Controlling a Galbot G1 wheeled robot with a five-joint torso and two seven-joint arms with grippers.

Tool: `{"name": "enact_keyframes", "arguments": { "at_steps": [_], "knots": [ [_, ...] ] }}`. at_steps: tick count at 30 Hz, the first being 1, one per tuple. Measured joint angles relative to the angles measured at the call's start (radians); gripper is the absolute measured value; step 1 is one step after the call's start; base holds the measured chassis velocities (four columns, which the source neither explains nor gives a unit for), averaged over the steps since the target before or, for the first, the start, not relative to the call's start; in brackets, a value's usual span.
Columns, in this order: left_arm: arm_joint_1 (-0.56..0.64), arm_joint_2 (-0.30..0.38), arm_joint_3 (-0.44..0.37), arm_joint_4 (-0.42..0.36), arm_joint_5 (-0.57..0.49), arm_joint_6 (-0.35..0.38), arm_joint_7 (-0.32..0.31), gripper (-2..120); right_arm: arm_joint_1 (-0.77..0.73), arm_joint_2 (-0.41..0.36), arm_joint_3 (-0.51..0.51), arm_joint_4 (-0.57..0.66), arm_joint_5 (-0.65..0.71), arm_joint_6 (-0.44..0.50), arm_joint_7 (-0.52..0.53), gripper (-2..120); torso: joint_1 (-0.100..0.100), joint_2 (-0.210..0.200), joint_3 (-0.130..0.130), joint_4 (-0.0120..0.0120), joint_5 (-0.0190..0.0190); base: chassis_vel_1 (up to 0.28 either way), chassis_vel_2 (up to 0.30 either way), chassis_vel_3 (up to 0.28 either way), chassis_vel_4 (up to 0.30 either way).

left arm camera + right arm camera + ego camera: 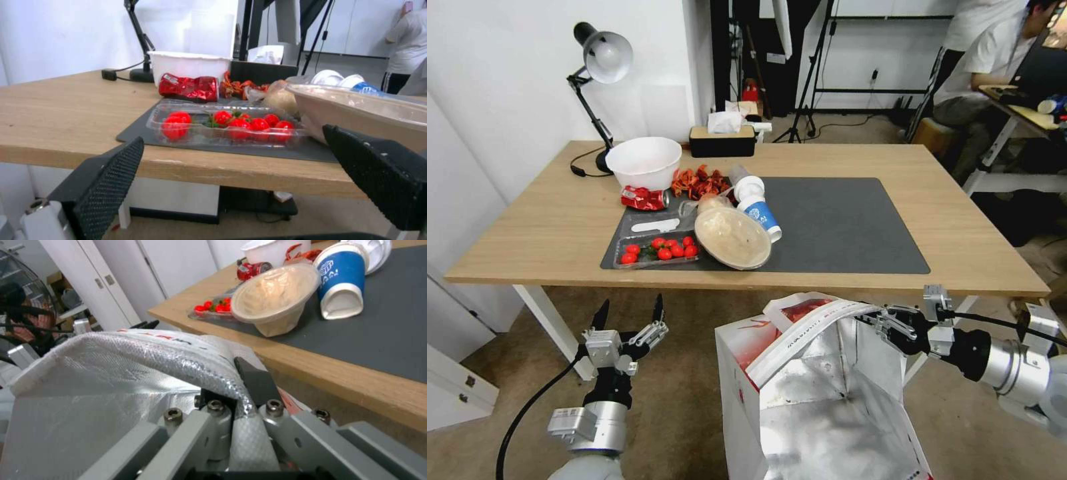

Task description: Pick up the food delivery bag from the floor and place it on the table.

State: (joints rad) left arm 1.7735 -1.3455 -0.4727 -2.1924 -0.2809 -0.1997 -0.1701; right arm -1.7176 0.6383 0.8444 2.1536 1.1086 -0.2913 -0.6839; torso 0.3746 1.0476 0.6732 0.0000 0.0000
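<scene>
Food delivery bag (820, 393) looks light and floppy, its foil walls sagging; the white strap handle (817, 327) seems the surest hold. Right pincer (872, 319) is clenched on that strap below the table (534, 227) edge, while the left pincer (629, 313) hangs released.

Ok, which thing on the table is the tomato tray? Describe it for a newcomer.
On the wide light-wood table, find the dark grey mat. At its near left corner lies a shallow clear plastic tray of small red tomatoes, beside the tipped beige bowl.

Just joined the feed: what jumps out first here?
The open bag with its foil lining stands below the table's near edge, its white strap pinched in the right gripper. The left gripper hangs open, off to the bag's left. On the table, a box of tomatoes sits on the mat.
</scene>
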Motion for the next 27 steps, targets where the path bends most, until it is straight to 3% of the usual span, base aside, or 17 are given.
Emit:
{"name": "enact_keyframes", "arguments": {
  "at_steps": [15,27],
  "knots": [
    [0.002,-0.002,-0.003,-0.004,0.003,-0.001,-0.007,100,-0.014,-0.006,0.018,0.000,0.003,0.005,-0.002,0,-0.002,-0.007,-0.004,0.0001,0.0000,0.000,0.000,0.000,0.000],
    [0.002,-0.006,-0.003,-0.014,0.010,-0.003,-0.016,100,-0.166,-0.006,0.158,0.096,0.076,-0.005,0.004,0,-0.004,-0.010,-0.006,0.0001,0.0000,0.000,0.000,0.000,0.000]
  ]
}}
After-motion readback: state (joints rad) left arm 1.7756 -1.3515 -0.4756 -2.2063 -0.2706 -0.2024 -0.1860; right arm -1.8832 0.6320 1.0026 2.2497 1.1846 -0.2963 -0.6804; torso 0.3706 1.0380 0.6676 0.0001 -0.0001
